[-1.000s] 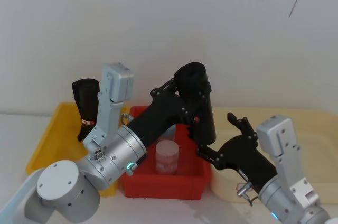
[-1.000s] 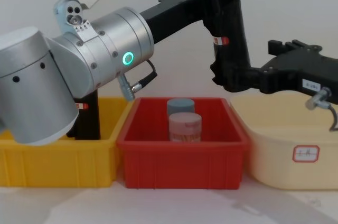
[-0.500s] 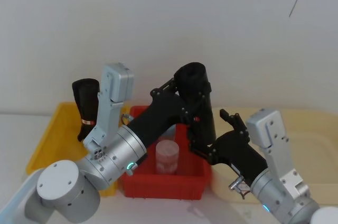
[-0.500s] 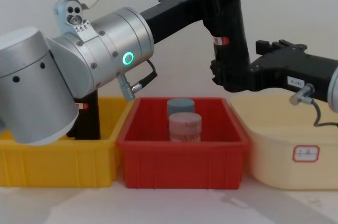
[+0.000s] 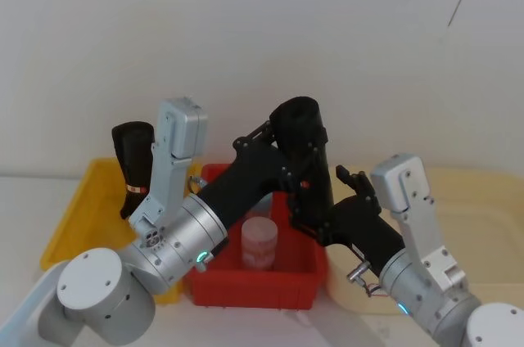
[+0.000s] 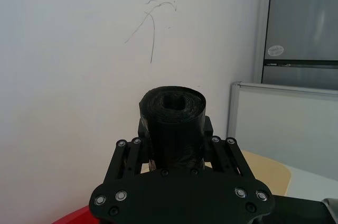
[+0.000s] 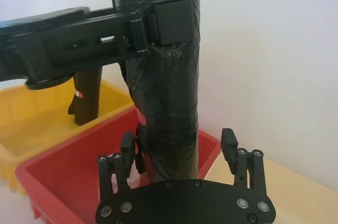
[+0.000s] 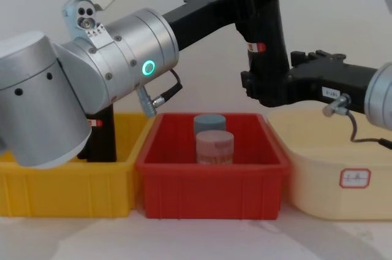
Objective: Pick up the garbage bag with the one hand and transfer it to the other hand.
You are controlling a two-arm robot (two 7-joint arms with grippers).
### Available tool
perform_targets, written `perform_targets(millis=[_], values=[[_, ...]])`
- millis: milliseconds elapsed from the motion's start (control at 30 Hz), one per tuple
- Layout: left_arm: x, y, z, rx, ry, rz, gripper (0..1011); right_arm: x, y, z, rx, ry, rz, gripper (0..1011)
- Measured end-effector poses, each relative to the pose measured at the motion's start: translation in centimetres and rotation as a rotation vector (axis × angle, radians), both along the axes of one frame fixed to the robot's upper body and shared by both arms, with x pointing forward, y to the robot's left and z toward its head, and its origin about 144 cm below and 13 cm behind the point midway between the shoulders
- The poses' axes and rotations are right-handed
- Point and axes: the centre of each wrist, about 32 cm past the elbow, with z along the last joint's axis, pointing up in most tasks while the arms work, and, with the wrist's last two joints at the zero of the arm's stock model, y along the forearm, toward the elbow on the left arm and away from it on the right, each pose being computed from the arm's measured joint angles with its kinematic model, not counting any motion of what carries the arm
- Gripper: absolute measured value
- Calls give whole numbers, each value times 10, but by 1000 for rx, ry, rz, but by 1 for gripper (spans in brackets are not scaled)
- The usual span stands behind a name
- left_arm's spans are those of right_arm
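Garbage bag (image 5: 307,159) pickup looks done and the handover is roughly half done. The roll hangs upright in the air over the far right corner of the red bin (image 8: 208,177), clear of everything below, with only one arm gripping it.

The bulky silver left arm with the green ring reaches up from the near left. Its left claw (image 6: 174,138) is clamped across the upper part of the roll, a pad pressed into the plastic on each side.

On the counter (image 8: 184,238) the cream tub (image 8: 331,177) sits at the right, the yellow bin (image 8: 61,195) at the left, and the red bin between them.

The right claw (image 7: 177,147) reaches in from the right at the roll's lower part, below the red-and-white label band. Its fingers stand apart, one on each side, so the bag lies between them, close to one finger with a visible gap to the other.

By my judgement, what remains is for the right claw to close on the roll and for the left claw to let go.

A twin roll (image 5: 135,167) stands in the yellow bin. A pink jar (image 8: 214,146) and a blue-grey jar (image 8: 209,122) stand in the red bin.
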Motion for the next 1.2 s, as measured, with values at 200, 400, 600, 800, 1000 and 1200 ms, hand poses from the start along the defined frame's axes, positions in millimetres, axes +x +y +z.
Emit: perform_targets(millis=[200,400,600,800,1000,1200], values=[[0,0,0,0,0,0,523,3,2,1,2,10,-10,872],[0,0,0,0,0,0,523,5,4,2,2,18,-24,738],[0,0,0,0,0,0,523,5,5,3,-4,23,-37,517],[0,0,0,0,0,0,523,5,7,4,-18,27,-53,478],[0,0,0,0,0,0,523,4,8,5,-33,29,-69,478],[0,0,0,-1,0,0,640,4,8,5,-44,34,-82,477]])
